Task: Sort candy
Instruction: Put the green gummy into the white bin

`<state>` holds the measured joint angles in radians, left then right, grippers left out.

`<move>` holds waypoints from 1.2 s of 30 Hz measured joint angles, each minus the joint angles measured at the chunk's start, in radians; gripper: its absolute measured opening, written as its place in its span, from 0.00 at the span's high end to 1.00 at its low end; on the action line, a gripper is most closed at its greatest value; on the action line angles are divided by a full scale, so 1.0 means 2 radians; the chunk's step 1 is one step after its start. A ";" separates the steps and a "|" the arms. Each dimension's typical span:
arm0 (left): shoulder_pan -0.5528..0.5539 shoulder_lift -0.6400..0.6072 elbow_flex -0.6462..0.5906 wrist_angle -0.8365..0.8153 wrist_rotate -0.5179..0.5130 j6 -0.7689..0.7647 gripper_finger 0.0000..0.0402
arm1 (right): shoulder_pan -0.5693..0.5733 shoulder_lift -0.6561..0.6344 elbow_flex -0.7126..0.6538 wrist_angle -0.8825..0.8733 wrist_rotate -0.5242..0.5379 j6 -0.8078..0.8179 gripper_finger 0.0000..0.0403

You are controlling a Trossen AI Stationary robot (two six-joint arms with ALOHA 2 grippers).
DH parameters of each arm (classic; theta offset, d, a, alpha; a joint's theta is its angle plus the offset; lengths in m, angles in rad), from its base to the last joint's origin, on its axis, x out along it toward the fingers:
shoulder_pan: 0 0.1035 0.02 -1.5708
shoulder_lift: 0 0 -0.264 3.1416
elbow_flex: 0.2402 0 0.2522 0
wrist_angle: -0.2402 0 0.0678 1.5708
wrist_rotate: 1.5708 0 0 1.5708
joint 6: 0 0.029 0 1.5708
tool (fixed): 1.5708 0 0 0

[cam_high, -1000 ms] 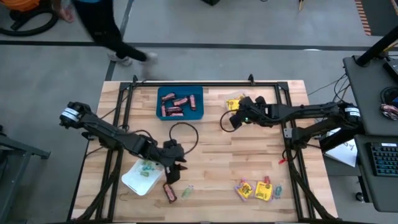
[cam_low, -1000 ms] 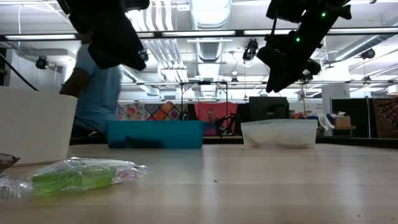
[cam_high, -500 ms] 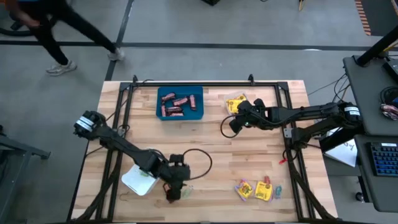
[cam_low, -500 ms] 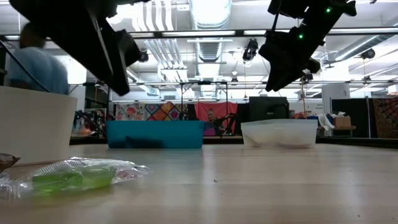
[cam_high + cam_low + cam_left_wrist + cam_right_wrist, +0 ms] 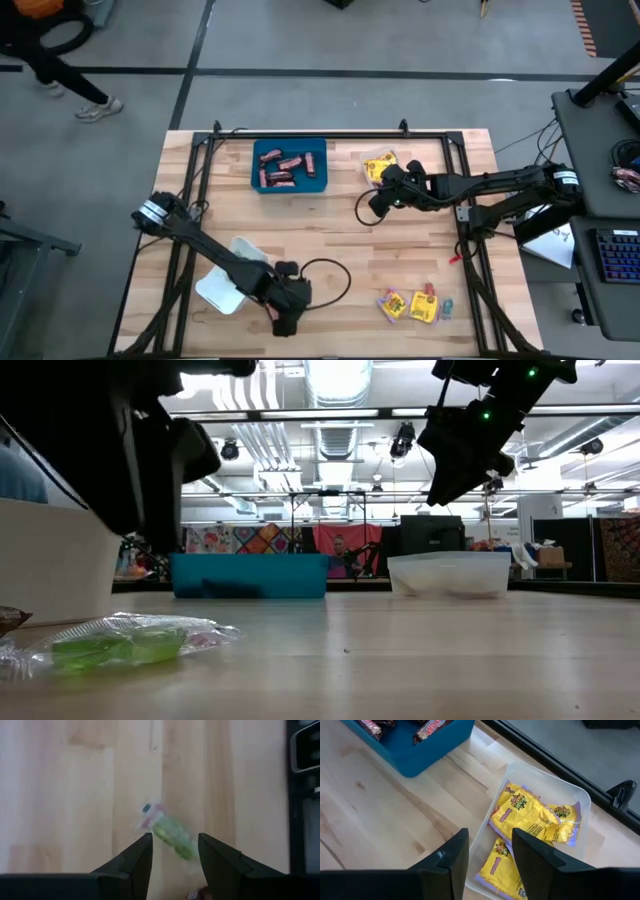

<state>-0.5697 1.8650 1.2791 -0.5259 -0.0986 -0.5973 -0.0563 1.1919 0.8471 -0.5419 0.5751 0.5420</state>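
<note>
Left gripper (image 5: pixel 174 851) hung low over a green sweet (image 5: pixel 172 836) near the table's front edge, fingers parted and empty, the sweet lying just ahead of the gap. My right gripper (image 5: pixel 490 849) hovered with fingers apart and empty beside the clear tray (image 5: pixel 580 797) of yellow packets (image 5: pixel 530 817).

As I judged it, sorting was well on: brown bars (image 5: pixel 285 168) filled the blue tray (image 5: pixel 320 185), packets sat in the clear tray, and the white tray (image 5: pixel 215 290) stood left of the left gripper. A heap of mixed candy (image 5: pixel 415 303) right of it, and the green sweet, were still unsorted.

Against a second earlier, the left gripper had swung from beside the white tray toward the front edge; the right had barely shifted.
</note>
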 joint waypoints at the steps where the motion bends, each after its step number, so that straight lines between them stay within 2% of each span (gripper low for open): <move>1: 0.000 0.005 0.006 -0.011 0.001 -0.002 0.64 | 0.000 0.000 0.000 0.000 0.000 -0.001 0.64; 5: 0.000 0.020 0.025 -0.032 0.006 -0.002 0.59 | 0.001 0.000 0.000 0.000 -0.001 -0.001 0.64; 13: -0.001 0.063 0.060 -0.031 0.010 -0.003 0.36 | 0.016 0.000 0.000 -0.001 -0.004 -0.001 0.63; 17: -0.001 0.082 0.064 -0.043 0.010 -0.016 0.33 | 0.025 0.000 0.000 -0.001 -0.004 0.004 0.64; 22: -0.001 0.084 0.061 -0.039 0.010 -0.031 0.36 | 0.036 0.000 0.000 -0.001 -0.004 0.008 0.63; 29: 0.000 0.084 0.051 -0.039 0.002 -0.033 0.46 | 0.039 0.000 0.000 -0.001 -0.004 0.011 0.64; 36: 0.001 0.084 0.049 -0.036 0.001 -0.016 0.66 | 0.039 0.000 0.000 -0.001 -0.004 0.011 0.63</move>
<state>-0.5686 2.0323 1.3777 -0.5983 -0.0975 -0.6302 0.0223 1.1923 0.8471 -0.5438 0.5674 0.5648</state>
